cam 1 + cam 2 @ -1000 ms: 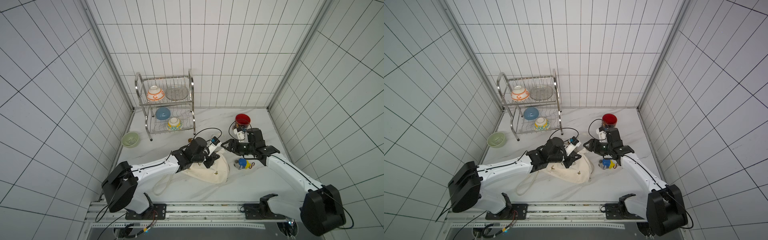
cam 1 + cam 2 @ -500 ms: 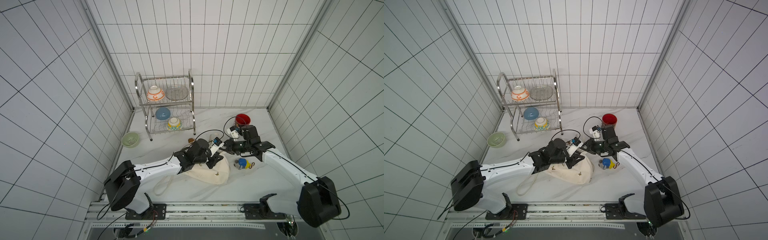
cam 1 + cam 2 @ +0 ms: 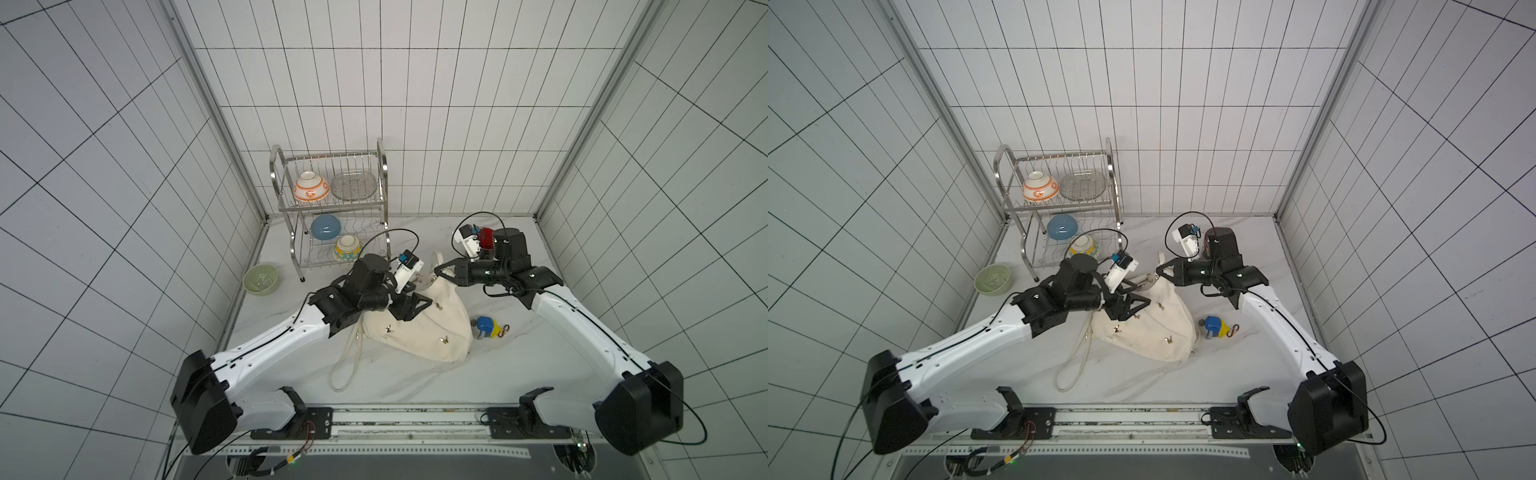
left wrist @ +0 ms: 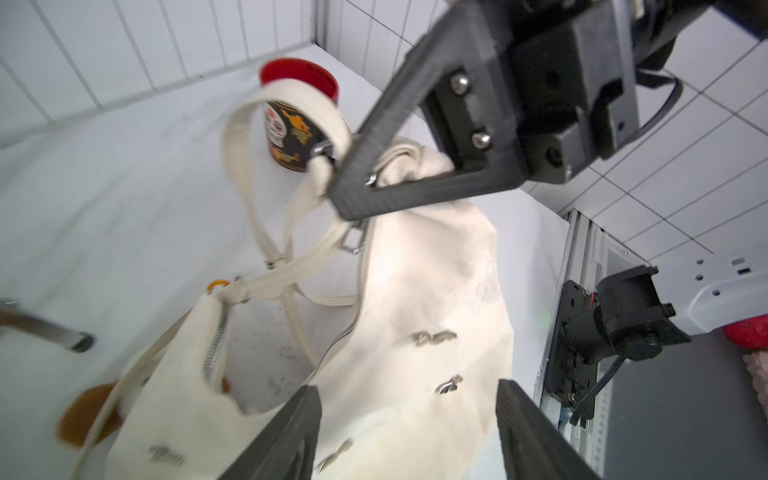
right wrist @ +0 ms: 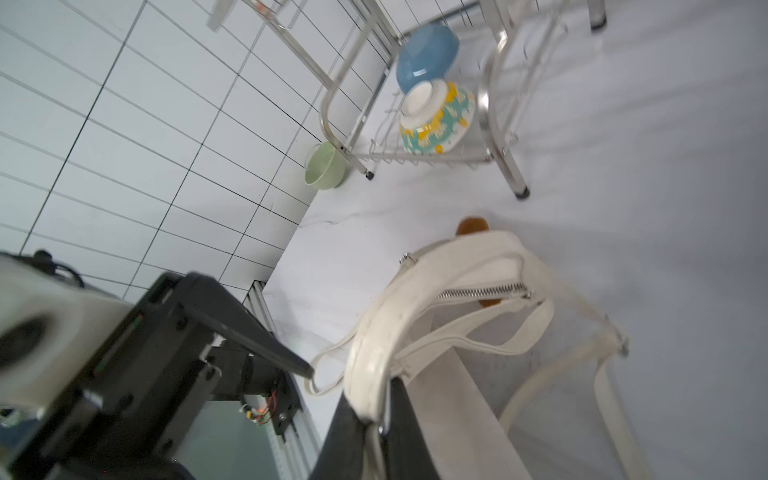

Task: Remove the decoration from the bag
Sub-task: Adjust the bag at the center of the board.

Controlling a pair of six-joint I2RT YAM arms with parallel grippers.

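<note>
right tool [image 3: 441, 269] clamped on the bag [image 3: 419, 336], left tool [image 3: 417, 307] apart over it.

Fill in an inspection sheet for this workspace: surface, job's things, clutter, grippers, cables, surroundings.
Surface: white, grey-veined tabletop.
Job's things: cream bag, top end raised off the tabletop; blue-and-yellow charm lies beside it.
Clutter: dish rack holding bowls; green bowl; red-lined mug.
Grippers: right gripper shut on the bag's top edge; left gripper open, close to the bag, not gripping.
Cables: black cables loop above both wrists, clear of the bag.
Surroundings: white tiled walls on three sides.
</note>
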